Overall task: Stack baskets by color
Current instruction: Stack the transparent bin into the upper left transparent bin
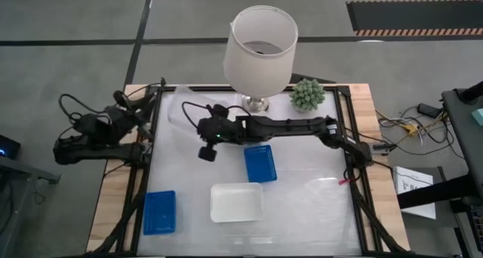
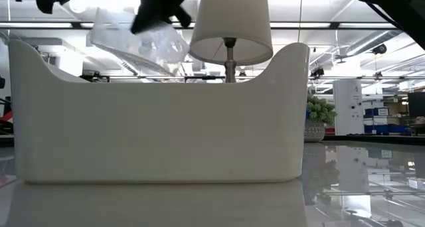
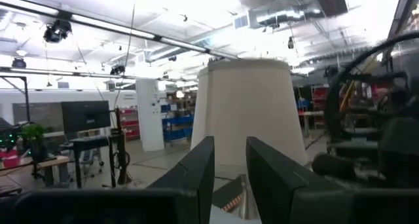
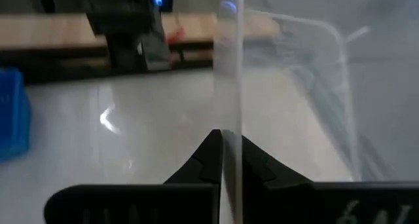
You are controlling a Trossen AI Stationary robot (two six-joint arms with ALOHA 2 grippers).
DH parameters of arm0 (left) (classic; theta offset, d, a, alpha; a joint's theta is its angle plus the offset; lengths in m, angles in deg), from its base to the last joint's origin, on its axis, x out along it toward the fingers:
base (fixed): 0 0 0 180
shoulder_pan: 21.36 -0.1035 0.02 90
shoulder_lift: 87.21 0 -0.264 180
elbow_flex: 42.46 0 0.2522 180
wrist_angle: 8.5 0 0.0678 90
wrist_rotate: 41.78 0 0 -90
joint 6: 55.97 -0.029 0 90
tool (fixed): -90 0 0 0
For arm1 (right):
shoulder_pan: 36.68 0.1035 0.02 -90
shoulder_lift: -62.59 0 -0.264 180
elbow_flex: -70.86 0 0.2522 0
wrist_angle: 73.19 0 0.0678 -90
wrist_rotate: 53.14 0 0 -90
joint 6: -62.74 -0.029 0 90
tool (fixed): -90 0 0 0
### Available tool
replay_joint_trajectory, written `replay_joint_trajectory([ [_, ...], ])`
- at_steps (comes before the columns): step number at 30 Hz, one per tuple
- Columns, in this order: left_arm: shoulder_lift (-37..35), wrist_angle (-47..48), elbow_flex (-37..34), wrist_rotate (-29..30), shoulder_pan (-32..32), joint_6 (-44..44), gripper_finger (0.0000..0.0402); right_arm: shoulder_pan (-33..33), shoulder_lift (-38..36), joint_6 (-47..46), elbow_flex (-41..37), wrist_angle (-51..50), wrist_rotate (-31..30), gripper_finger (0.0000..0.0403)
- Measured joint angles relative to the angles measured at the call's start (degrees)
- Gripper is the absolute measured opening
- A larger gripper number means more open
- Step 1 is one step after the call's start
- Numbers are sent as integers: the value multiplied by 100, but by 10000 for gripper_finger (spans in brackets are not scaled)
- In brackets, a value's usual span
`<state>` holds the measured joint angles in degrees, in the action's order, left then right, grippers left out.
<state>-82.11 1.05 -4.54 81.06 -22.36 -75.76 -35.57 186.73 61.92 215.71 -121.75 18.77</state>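
Right gripper (image 4: pixel 224 160) pinches the clear container (image 4: pixel 288 73) by its wall, best carried level, clear of the lampshade (image 1: pixel 260 47) and baskets (image 1: pixel 260 163)

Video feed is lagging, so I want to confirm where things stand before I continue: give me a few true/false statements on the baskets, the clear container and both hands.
1. The right hand is shut on the wall of the clear container. True.
2. Both blue baskets are stacked on one another. False: one blue basket lies near the table's middle, the other blue basket lies apart at the front left.
3. The white basket sits on the table between the two blue ones, touching neither. True.
4. The left hand holds a blue basket. False: it holds nothing and is parked at the table's left edge, pointing toward the lamp.
5. The clear container rests flat on the table. False: the low view shows it lifted and tilted.
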Motion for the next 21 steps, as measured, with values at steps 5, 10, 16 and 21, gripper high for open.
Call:
replay_joint_trajectory([
  [5,-95,-4,-14,-96,0,7,72,-2,3,269,-679,1472,-11,8],
  [10,-118,-1,-17,-146,0,135,72,-44,7,454,-1461,2958,-362,8],
  [16,-118,5,-17,-163,0,140,72,-107,7,534,-2229,4285,-597,8],
  [21,-116,-2,-17,-166,0,140,72,-168,7,536,-2685,4974,-599,8],
])
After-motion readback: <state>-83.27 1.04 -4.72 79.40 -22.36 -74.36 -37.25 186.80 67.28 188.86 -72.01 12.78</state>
